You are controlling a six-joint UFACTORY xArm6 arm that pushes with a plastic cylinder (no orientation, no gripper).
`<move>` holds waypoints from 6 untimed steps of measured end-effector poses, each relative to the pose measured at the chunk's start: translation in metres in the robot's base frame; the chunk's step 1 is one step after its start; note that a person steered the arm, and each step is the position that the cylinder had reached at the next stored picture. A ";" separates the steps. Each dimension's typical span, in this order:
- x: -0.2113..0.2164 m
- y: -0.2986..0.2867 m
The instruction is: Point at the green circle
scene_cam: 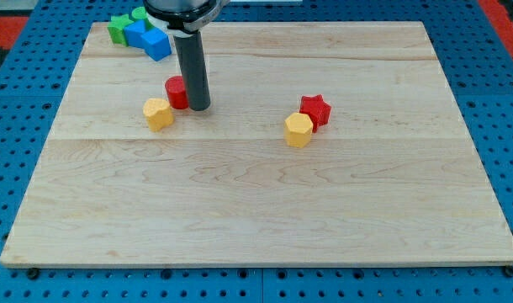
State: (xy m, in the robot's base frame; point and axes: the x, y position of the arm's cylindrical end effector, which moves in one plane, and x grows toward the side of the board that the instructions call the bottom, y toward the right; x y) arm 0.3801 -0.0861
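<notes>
Rod of the arm descends from the view's top, dark and upright, and my tip (198, 108) rests on the bench (256, 194), a pale wooden board laid over a blue pegboard surface (500, 101). There is no gripper on this arm, so nothing opens, closes or is held; the rod simply stands with its lower end down on the wood. Just to the view's left of my tip, touching or very nearly touching the rod, sits a red round block (177, 91), partly hidden behind the rod. A little lower and further to the view's left lies a yellow block (158, 113), its exact shape hard to make out. The green circle (139, 14) is at the view's top left, near the far corner of the board, well apart from my tip and partly hidden by the arm's body. It sits in a tight cluster with a green block (118, 28) and two blue blocks (149, 38). Toward the view's right of centre, a red star (316, 109) and a second yellow block (298, 130) sit touching each other
</notes>
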 end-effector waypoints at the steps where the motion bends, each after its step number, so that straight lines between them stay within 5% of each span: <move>1: -0.010 0.000; 3: -0.022 -0.026; 6: -0.030 0.060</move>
State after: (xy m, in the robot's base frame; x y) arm 0.3499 -0.0263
